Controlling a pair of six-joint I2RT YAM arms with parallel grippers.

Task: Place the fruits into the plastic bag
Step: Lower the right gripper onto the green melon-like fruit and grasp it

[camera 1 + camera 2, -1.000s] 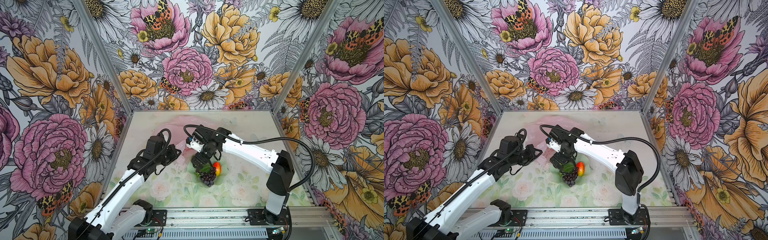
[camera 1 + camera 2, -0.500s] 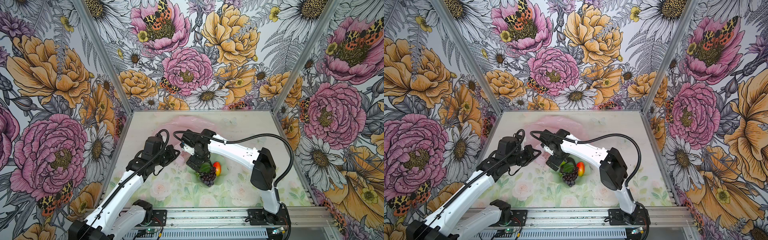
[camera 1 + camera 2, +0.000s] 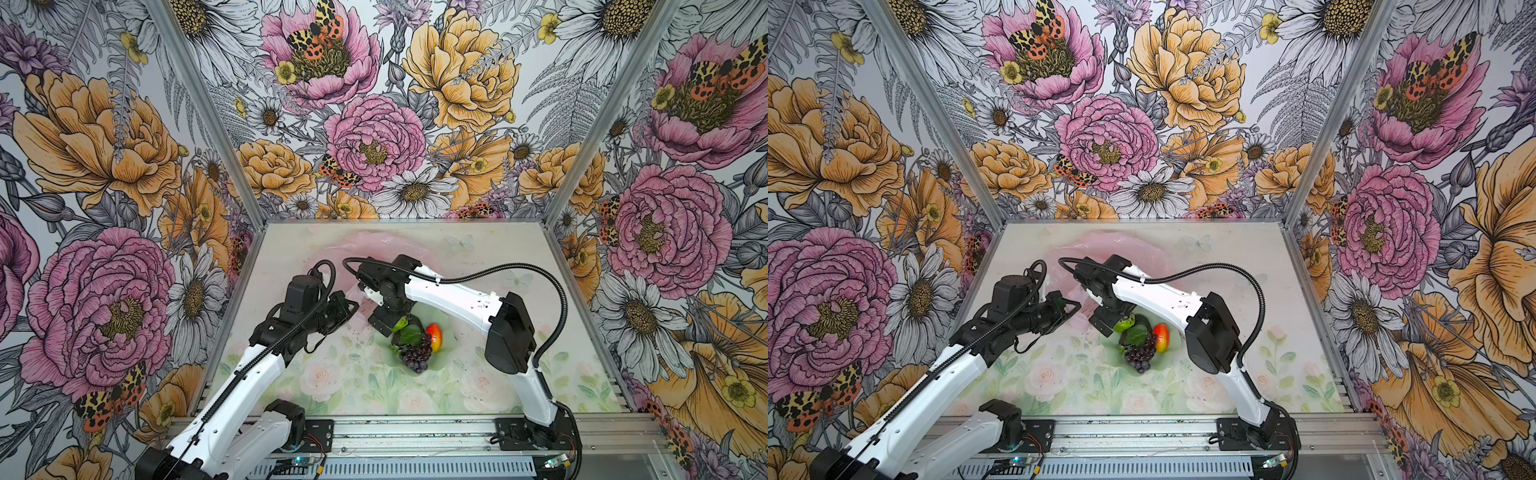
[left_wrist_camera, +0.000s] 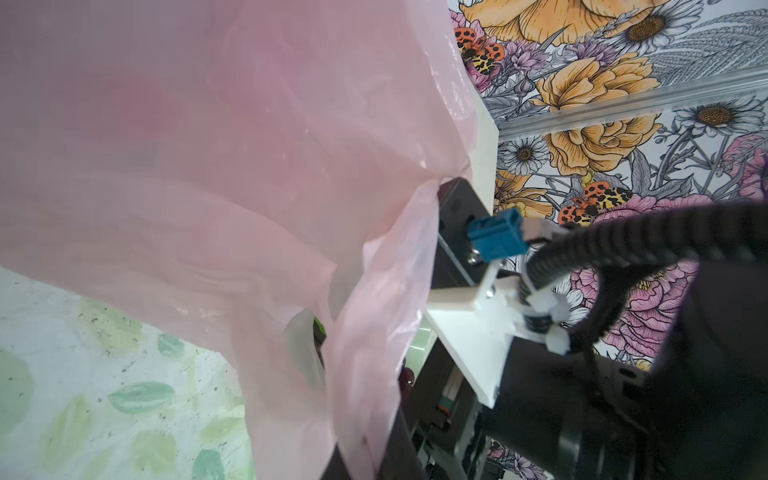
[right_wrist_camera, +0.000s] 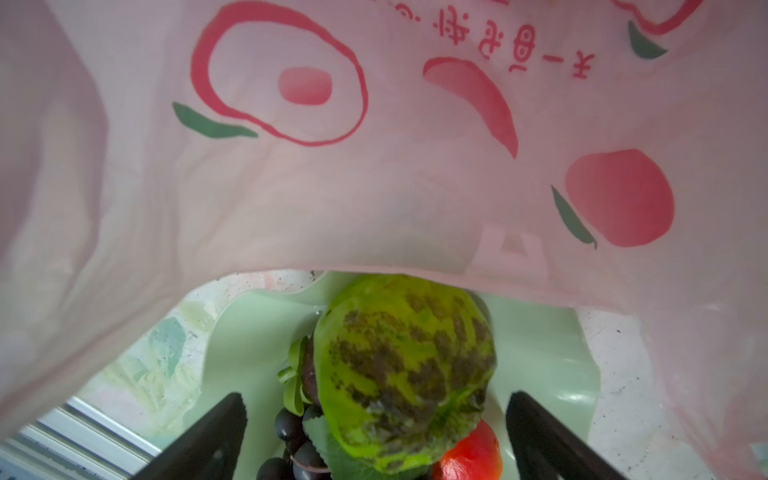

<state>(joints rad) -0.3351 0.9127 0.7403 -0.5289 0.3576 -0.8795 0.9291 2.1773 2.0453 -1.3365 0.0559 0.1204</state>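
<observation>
The pale pink plastic bag [image 3: 376, 249] [image 3: 1100, 249] lies at the back of the table. My left gripper [image 3: 351, 305] [image 3: 1073, 307] is shut on its near edge, and the film is bunched at the jaws of my left gripper [image 4: 365, 453]. The bag [image 4: 208, 166] fills about the left half of the left wrist view. The fruits sit in a pale green dish [image 5: 249, 332]: a bumpy green one [image 3: 400, 323] [image 5: 403, 365], dark grapes [image 3: 415, 353] [image 5: 291, 440] and an orange-red one [image 3: 434, 334] [image 5: 473, 457]. My right gripper [image 3: 384, 322] [image 5: 374, 440] is open, with a finger on either side of the green fruit and gaps on both sides.
The printed bag wall [image 5: 374, 166] hangs just above and beyond the dish [image 3: 1173, 353]. My right arm's forearm runs off to the right behind the dish, and its elbow stands to the right of the dish. Flowered walls close in the table on three sides, and a metal rail [image 3: 395, 432] runs along the front.
My right arm has swung left, its elbow coming in toward the middle, and its open gripper has shifted slightly left over the dish. My left gripper has kept its hold on the bag.
</observation>
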